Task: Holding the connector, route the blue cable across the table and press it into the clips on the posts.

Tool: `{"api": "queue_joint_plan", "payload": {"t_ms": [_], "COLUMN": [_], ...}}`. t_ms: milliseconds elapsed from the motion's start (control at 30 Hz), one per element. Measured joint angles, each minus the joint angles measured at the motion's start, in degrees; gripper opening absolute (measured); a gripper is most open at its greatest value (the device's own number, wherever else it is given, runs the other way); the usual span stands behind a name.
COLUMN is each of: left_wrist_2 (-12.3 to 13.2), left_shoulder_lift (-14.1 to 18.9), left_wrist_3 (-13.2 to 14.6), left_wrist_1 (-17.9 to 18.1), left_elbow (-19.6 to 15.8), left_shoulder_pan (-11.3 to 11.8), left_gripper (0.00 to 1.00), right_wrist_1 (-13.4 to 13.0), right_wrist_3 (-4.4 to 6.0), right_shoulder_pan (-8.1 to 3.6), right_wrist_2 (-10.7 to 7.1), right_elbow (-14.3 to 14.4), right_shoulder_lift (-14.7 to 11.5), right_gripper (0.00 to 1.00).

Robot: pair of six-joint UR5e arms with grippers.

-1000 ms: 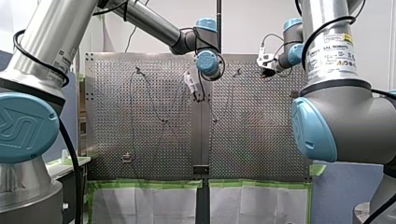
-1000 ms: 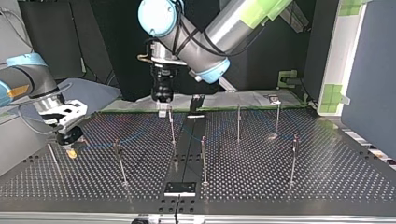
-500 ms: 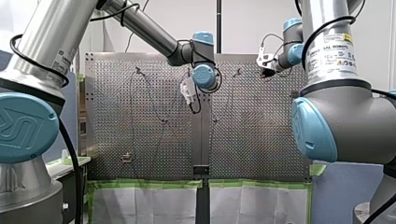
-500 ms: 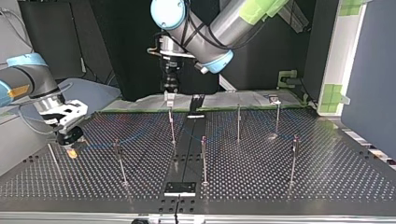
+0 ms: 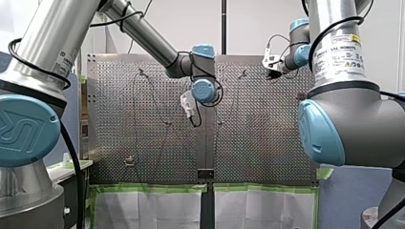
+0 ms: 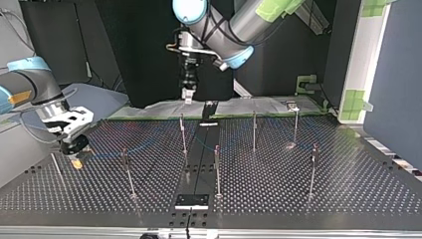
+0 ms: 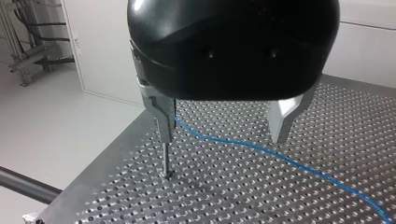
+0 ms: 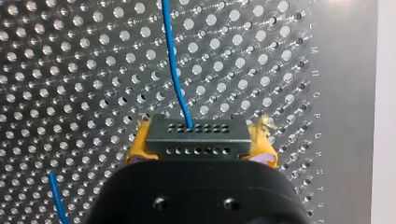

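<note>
My left gripper [image 6: 188,97] has pulled away from the post [image 6: 183,133]. A second ago it hung just left of the post's top; now it stands above and slightly right.

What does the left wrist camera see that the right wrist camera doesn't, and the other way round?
Only the left wrist view shows my left arm's metal fingers standing open, a thin metal post beneath one of them, and the pale floor beyond the table's edge. Only the right wrist view shows my right arm's yellow-padded fingers shut on a grey rectangular connector with rows of small holes, plus letters printed along the table's edge. Both show the thin blue cable running over the perforated metal table.
</note>
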Motion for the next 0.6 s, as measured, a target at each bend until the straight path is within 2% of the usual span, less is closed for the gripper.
{"api": "queue_joint_plan", "payload": {"t_ms": [600], "left_wrist_2": [0.04], "left_shoulder_lift": [0.03], "left_wrist_3": [0.0], "left_wrist_1": [8.79], "left_elbow": [-8.8], "left_shoulder_pan": [0.0], "left_gripper": [1.0], "right_wrist_1": [0.07], "right_wrist_3": [-0.17], "right_shoulder_pan": [-0.08], "right_wrist_2": [0.14], "right_elbow": [0.03], "right_shoulder_lift": [0.08], "right_gripper": [0.0]}}
